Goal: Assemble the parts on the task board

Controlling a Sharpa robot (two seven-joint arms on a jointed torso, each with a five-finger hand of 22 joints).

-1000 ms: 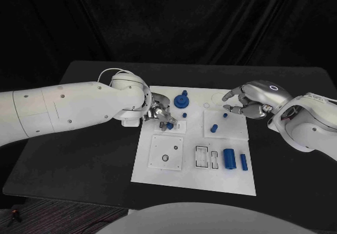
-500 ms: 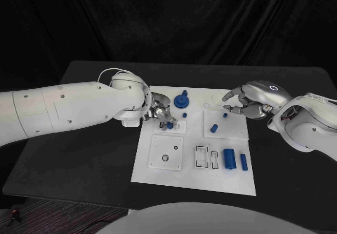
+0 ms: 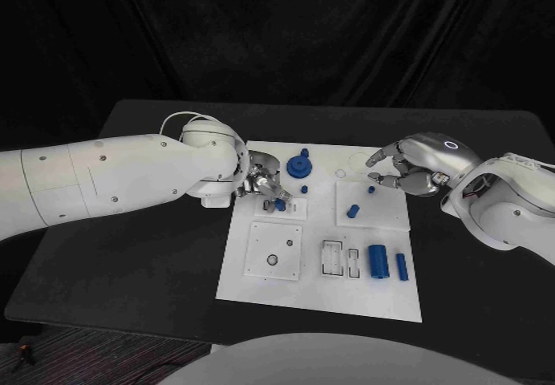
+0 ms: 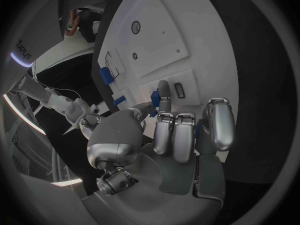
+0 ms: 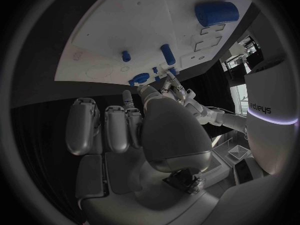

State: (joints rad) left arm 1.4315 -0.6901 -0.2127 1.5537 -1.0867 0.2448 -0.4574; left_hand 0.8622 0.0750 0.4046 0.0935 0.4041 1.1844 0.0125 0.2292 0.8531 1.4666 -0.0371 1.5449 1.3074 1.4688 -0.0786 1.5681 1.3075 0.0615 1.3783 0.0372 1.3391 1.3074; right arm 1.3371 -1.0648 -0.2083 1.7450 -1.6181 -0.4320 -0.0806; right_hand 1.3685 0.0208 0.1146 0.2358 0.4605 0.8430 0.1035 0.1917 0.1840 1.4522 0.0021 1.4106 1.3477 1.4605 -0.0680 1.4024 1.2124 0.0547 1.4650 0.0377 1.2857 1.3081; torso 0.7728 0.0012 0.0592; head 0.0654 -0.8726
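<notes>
pinching a small blue part (image 3: 279,205), left hand (image 3: 261,184) over task board (image 3: 301,289).

1. The left arm (image 3: 115,180) was a bulky white shell dotted with small screws, with a thin white cable looped at its wrist.
2. The left hand (image 3: 261,185) and right hand (image 3: 407,170) were silver metal; a small lit ring marked the right one.

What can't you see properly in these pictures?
- Head view: the left hand covers most of the small blue part under its fingers.
- Head view: the task board markings are too small to read.
- Right wrist view: the right hand blocks the board's near edge.
</notes>
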